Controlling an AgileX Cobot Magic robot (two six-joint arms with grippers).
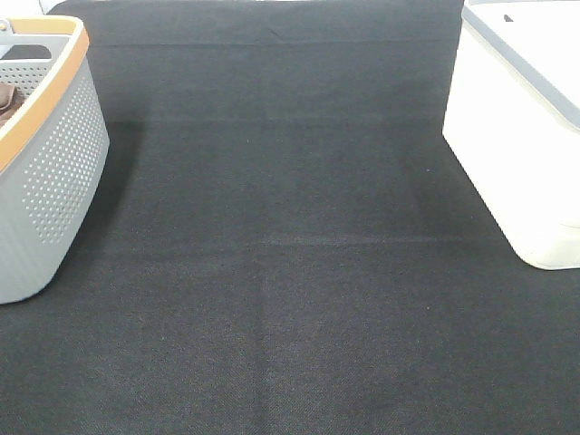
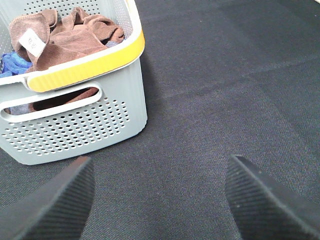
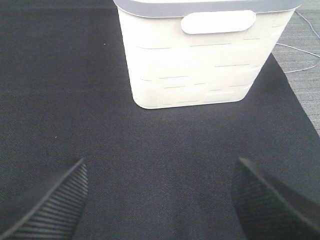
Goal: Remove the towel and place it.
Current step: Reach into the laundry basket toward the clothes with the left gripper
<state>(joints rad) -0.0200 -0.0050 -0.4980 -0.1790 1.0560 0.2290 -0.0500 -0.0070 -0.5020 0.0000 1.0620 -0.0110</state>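
The reddish-brown towel (image 2: 65,37) lies crumpled inside the grey perforated basket (image 2: 75,125), its white tag (image 2: 32,41) facing up; a sliver of it shows in the high view (image 1: 9,101). The basket (image 1: 54,172) stands at the left edge of the black mat. My left gripper (image 2: 160,200) is open and empty, a short way from the basket's handle end. My right gripper (image 3: 160,200) is open and empty, facing the white bin. Neither arm shows in the high view.
A white bin (image 1: 521,136) with a grey rim stands at the right edge of the mat, also in the right wrist view (image 3: 200,55). A blue cloth (image 2: 12,65) lies beside the towel in the basket. The black mat (image 1: 290,272) spans between the two containers.
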